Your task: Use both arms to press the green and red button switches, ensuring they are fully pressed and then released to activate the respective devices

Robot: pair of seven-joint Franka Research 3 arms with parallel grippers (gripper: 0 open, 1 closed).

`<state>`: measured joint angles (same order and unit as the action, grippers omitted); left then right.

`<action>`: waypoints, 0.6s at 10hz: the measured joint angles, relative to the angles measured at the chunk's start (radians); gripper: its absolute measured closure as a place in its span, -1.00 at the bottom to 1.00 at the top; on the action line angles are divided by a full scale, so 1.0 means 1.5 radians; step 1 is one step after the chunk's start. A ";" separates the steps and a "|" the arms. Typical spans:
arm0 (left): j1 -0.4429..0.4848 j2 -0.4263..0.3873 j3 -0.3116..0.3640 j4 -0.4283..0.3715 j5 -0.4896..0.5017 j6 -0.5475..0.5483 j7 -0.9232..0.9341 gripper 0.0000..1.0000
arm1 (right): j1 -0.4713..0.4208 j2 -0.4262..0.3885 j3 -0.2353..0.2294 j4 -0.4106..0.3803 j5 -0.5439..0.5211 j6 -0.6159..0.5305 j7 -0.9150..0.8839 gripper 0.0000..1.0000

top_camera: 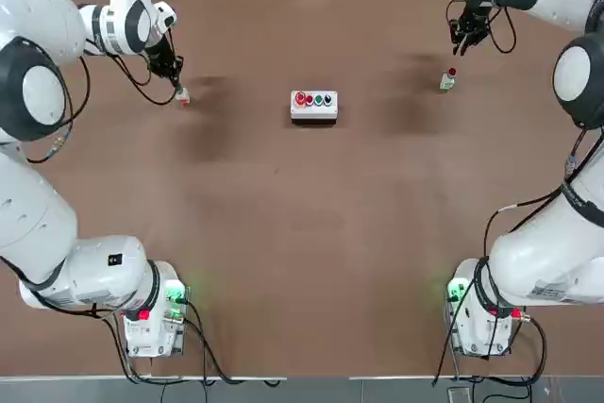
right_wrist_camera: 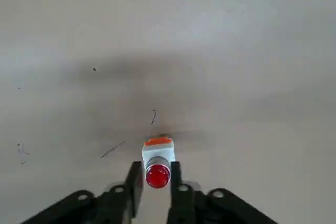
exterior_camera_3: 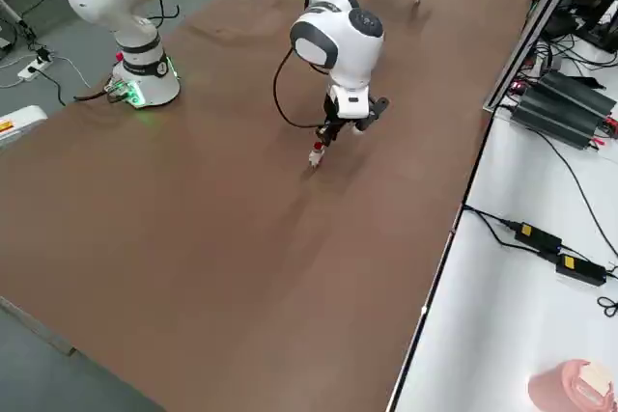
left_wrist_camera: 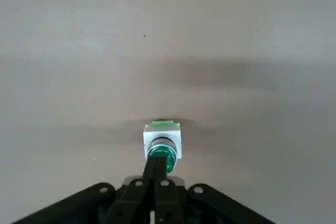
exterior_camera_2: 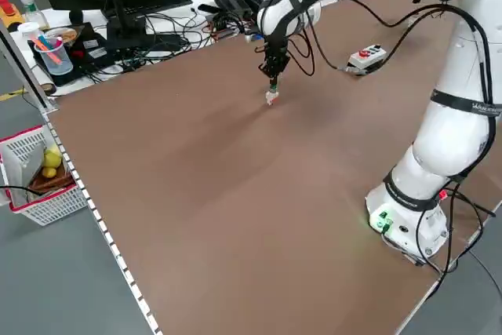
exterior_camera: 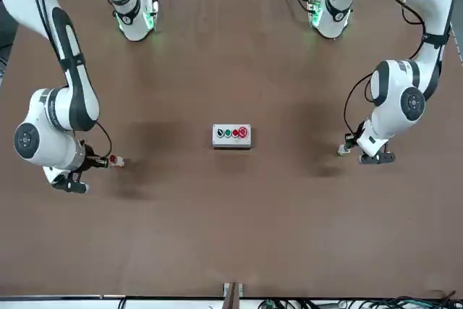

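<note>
While the white button box (top_camera: 313,106) sits mid-bench (top_camera: 283,233), well apart from both switches, the left gripper (left_wrist_camera: 156,174), jaws together, touches the green switch (left_wrist_camera: 162,142) far left; the right gripper (right_wrist_camera: 153,178), jaws slightly apart, flanks the red switch's (right_wrist_camera: 157,169) cap far right

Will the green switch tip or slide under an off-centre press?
Probably tippy: the green switch stands small and upright, nothing visibly fixing it to the table. Likely light, so may skid. The shut left gripper looks centred on its cap.

Green-capped switch (left_wrist_camera: 163,142) stands far-left on the table; red-capped switch (right_wrist_camera: 157,165) far-right (both upright).
</note>
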<state>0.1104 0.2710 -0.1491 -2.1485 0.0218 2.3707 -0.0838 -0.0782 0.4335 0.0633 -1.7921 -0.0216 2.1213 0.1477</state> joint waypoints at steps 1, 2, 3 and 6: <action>0.000 -0.011 0.000 0.002 0.000 -0.001 0.000 0.95 | 0.000 -0.008 0.000 0.001 0.000 -0.001 0.006 -0.05; 0.000 -0.027 0.000 0.008 0.000 -0.003 0.000 0.81 | 0.000 -0.018 0.000 0.002 0.000 -0.002 0.014 -0.32; 0.000 -0.045 0.000 0.027 0.000 -0.029 0.000 0.76 | 0.000 -0.033 0.001 0.004 0.000 -0.013 0.017 -0.59; 0.001 -0.086 0.000 0.152 0.000 -0.187 -0.002 0.09 | 0.000 -0.087 0.003 0.008 0.001 -0.068 0.025 -0.99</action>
<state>0.1117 0.1414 -0.1491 -1.9211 0.0218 2.0896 -0.0865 -0.0777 0.3026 0.0673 -1.7807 -0.0205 2.0189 0.1858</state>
